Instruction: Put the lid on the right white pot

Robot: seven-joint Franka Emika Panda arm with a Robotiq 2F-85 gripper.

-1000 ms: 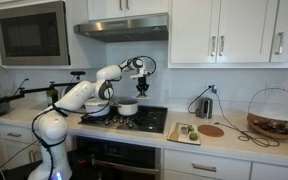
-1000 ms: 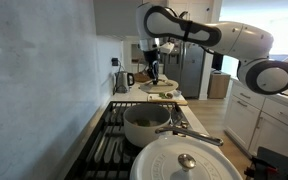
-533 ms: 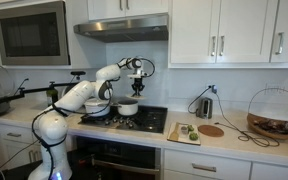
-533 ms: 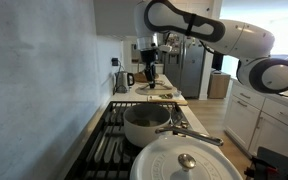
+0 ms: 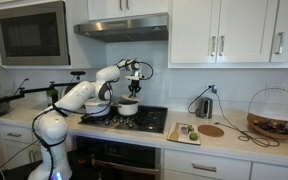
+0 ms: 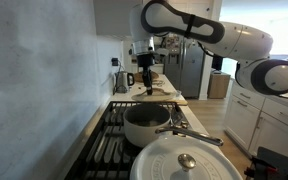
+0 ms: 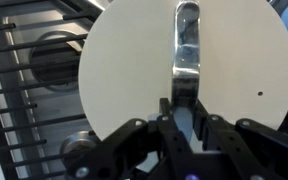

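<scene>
My gripper [image 7: 184, 115] is shut on the metal handle of the lid [image 7: 134, 70], a pale round disc that fills the wrist view above the stove grates. In both exterior views the gripper [image 5: 134, 72] [image 6: 148, 62] holds the lid in the air over the stove. The right white pot [image 5: 128, 107] stands open on a burner below the gripper; it also shows in an exterior view [image 6: 146, 125] with a long metal handle. The lid is just above the pot and does not touch it.
A larger white pot [image 6: 189, 162] with its own knobbed lid stands on the stove beside the small one [image 5: 97, 108]. On the counter are a cutting board [image 5: 184, 131], a brown round board [image 5: 212, 130], a kettle [image 5: 205, 105] and a wire basket [image 5: 274, 115]. A range hood [image 5: 121, 28] hangs overhead.
The gripper with the lid has moved sideways from the counter side toward the spot above the right white pot. The pots have not moved.
</scene>
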